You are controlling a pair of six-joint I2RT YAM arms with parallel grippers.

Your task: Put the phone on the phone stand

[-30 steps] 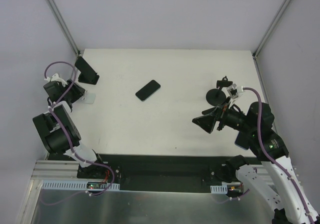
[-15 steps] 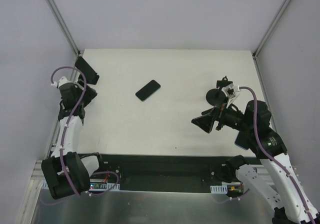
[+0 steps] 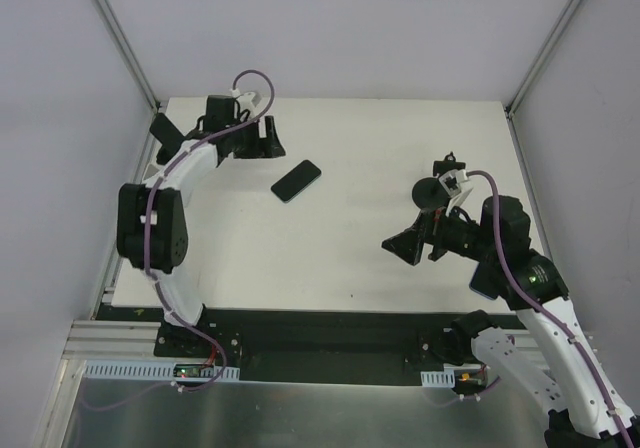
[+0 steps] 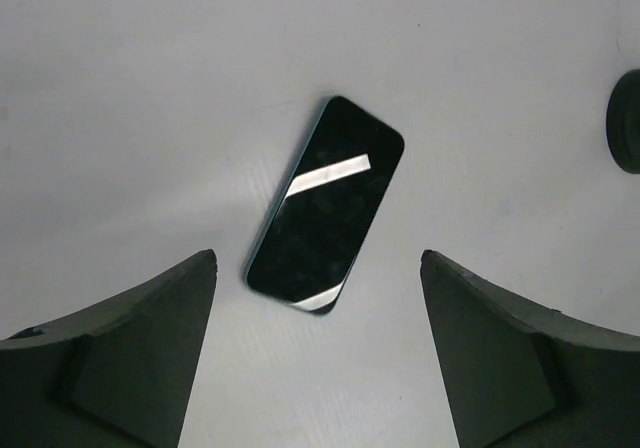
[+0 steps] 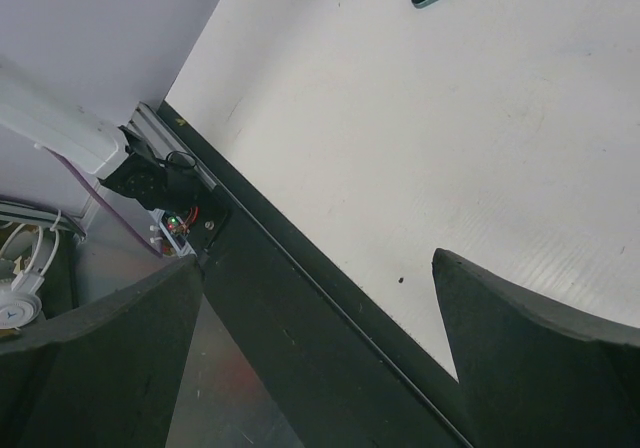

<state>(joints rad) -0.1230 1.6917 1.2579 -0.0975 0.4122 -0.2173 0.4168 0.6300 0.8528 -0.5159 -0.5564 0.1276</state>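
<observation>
My right gripper (image 3: 403, 244) hangs spread wide and empty over the near right of the white tabletop (image 3: 350, 258). Just beyond it stands a black round-based phone stand (image 3: 432, 193). Farther off, left of centre, the slim black glass-faced phone (image 3: 296, 180) lies flat, untouched. My left gripper (image 4: 317, 256) hovers just past it, jaws parted, holding nothing. A black angled plate (image 3: 161, 129) sits at the far left edge.

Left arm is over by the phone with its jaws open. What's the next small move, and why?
Probably ease the left gripper down over the phone, turning the wrist a little. The phone lies flat on the table, untouched, between and just ahead of the open fingers. In the wrist view its long sides sit skewed to them.
</observation>
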